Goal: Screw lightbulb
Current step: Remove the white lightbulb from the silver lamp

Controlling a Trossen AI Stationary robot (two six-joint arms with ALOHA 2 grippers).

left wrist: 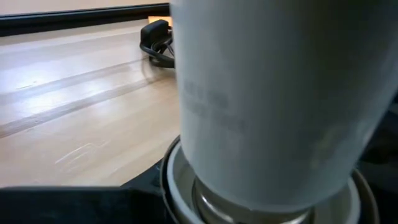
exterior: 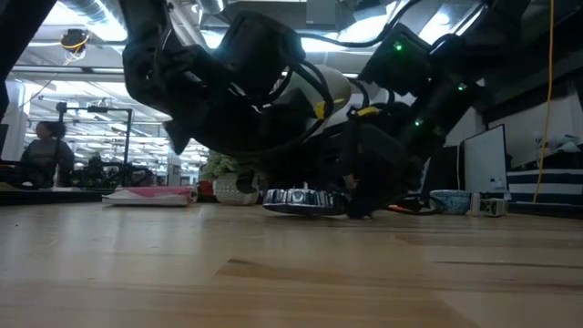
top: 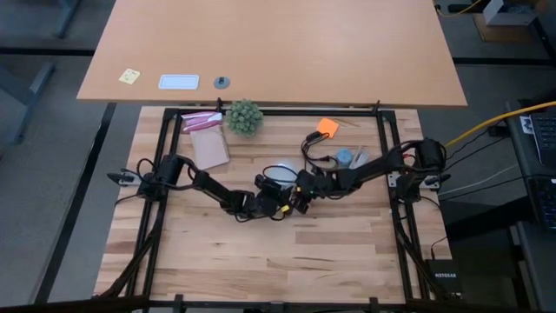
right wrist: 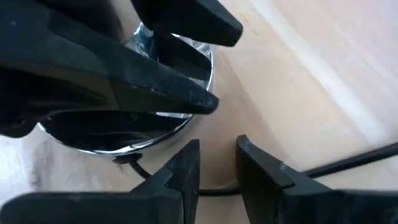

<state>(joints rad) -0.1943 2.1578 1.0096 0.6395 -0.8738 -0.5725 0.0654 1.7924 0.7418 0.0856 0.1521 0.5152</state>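
The frosted white lightbulb (left wrist: 280, 93) fills the left wrist view. It stands upright with its silvery screw end (left wrist: 249, 208) down in the round white-and-silver socket disc (top: 279, 176), which lies flat mid-table. My left gripper (top: 271, 205) is at the bulb, reaching in from the table's left. My right gripper (right wrist: 217, 168) sits low beside the disc's rim (right wrist: 155, 134), its fingers a narrow gap apart. The thin black cord (right wrist: 348, 163) runs under that gap. I cannot tell whether the right fingers touch the cord. My left gripper is part open at the lightbulb, but the bulb itself hides the fingers in the wrist view. The arms hide any contact in the other views. The bulb stands upright with its screw end in the socket disc (left wrist: 177, 186), which rests on the table.
At the far side lie a spiky green ball plant (top: 244, 116), a pink packet (top: 201, 121) on a brown card (top: 210, 149), an orange piece (top: 327, 127) and a small blue-grey object (top: 345, 157). Black frame rails (top: 165, 156) border the table. There is bare wood toward the near edge.
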